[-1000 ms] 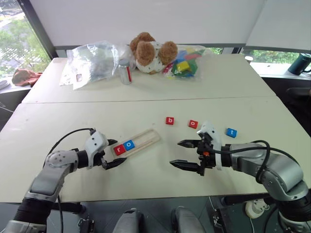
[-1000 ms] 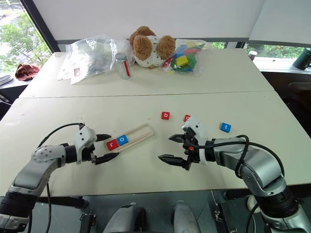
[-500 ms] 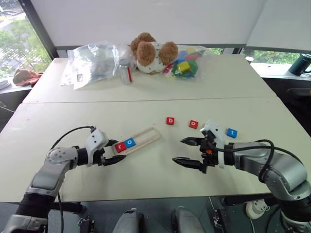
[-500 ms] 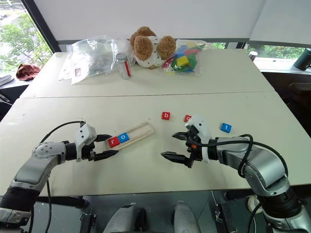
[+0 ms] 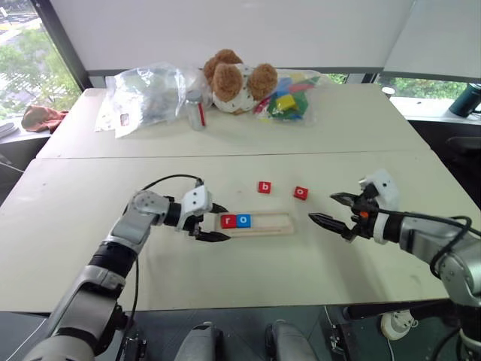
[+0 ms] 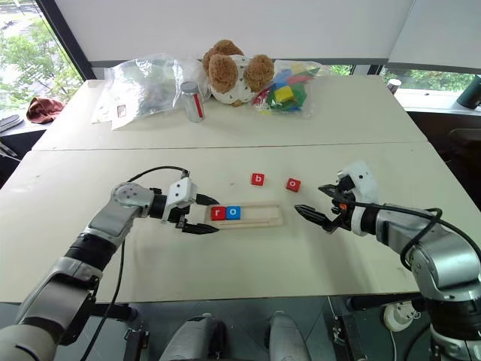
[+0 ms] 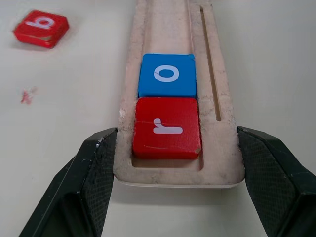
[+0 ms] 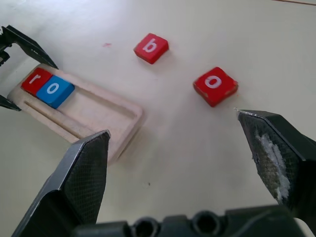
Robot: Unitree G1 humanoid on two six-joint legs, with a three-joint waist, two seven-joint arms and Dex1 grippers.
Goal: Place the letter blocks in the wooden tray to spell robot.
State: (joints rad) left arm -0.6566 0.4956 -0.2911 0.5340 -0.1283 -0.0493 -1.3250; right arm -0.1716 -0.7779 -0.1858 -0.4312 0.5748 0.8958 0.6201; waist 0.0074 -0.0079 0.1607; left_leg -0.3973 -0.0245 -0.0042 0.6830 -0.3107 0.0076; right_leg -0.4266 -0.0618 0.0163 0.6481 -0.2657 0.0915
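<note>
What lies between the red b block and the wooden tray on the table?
Nothing: bare tabletop separates the red b block from the wooden tray. The right eye view shows it, and the right wrist view confirms it.

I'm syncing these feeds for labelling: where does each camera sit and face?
Eye views: on the head, facing forward and down over the table; both arms show, left gripper, right gripper.
Left wrist view: looks along the wooden tray; its jaws clamp the tray's end.
Right wrist view: looks across the table toward the b block and red o block; its jaws stand open.
Shared: all show the tray holding r block and blue o block.
</note>
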